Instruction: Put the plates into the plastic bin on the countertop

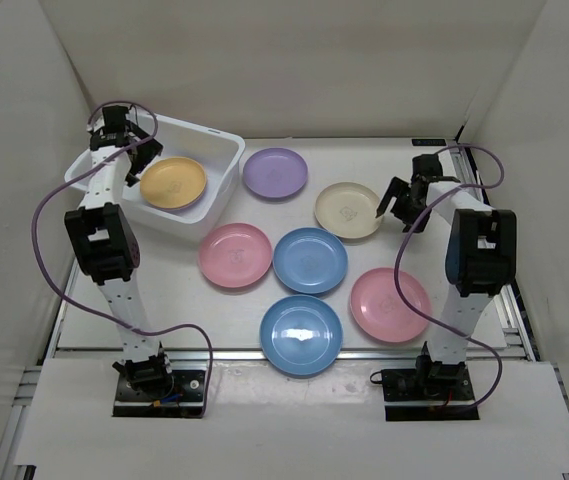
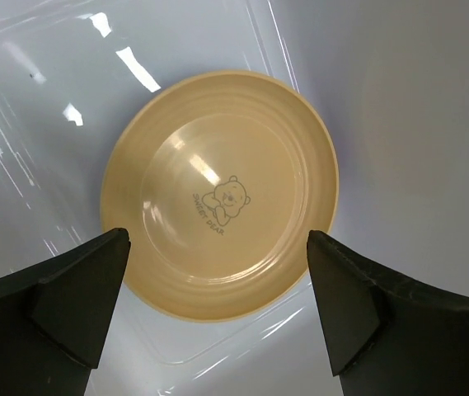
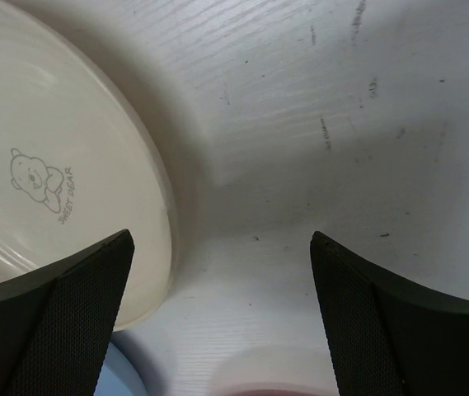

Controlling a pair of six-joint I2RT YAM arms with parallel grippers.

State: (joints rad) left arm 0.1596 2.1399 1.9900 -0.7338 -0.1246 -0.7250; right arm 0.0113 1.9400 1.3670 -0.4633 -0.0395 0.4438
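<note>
Top external: yellow-orange plate (image 1: pixel 173 182) rests in the plastic bin (image 1: pixel 226 150) at 10 o'clock beneath spread left jaws; right jaws, also apart, hang at the 2 o'clock cream plate (image 1: pixel 346 208), whose rim probably needs clamping next.

cream plate (image 3: pixel 61 124) cut off left; blurred pinkish rim (image 3: pixel 271 381), perhaps a plate.

The top camera looks down from behind across the whole bench (image 1: pixel 234 312). The left wrist camera sits close above the yellow plate (image 2: pixel 218 194) in the bin (image 2: pixel 399 99), the right close above the cream plate (image 3: pixel 53 148); the top view shows both.
</note>
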